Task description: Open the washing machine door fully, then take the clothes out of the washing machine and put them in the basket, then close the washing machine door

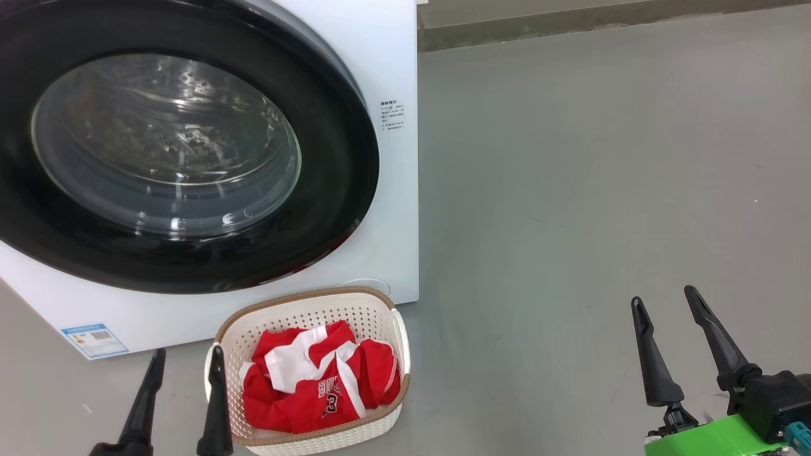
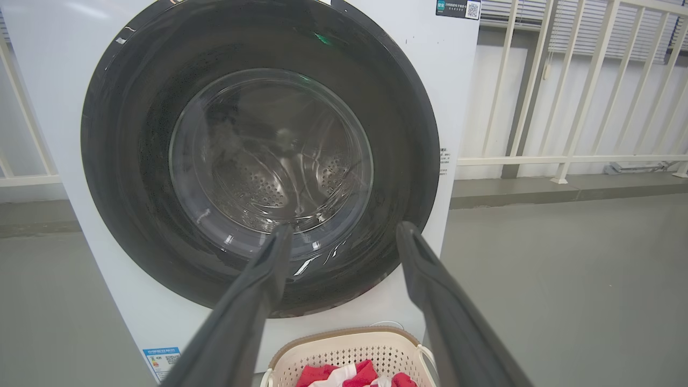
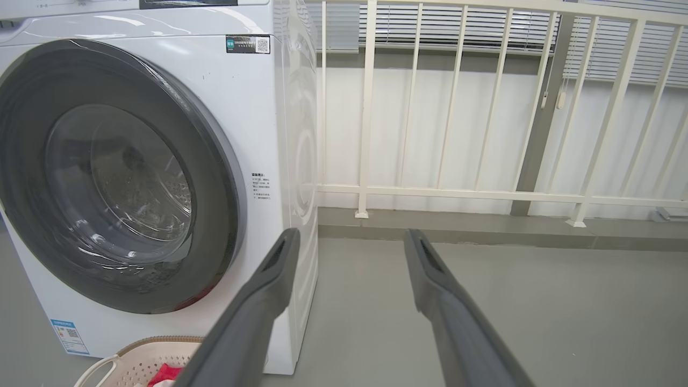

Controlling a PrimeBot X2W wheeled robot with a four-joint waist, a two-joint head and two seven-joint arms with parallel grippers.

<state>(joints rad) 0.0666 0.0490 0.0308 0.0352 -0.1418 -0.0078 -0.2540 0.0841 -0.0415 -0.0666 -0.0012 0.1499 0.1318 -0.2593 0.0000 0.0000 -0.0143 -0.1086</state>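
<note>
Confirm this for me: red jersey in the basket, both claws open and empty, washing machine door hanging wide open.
The washing machine door is shut, flat against the washing machine, as the head view shows. The rest holds: red jersey in the basket, left claw and right claw open and empty.

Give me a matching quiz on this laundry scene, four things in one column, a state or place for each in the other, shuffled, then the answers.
1 washing machine door
2 clothes
3 basket
4 right gripper

A open, holding nothing
B shut
C heaped in the basket
D on the floor before the washing machine

Pairs: 1-B, 2-C, 3-D, 4-A
</note>
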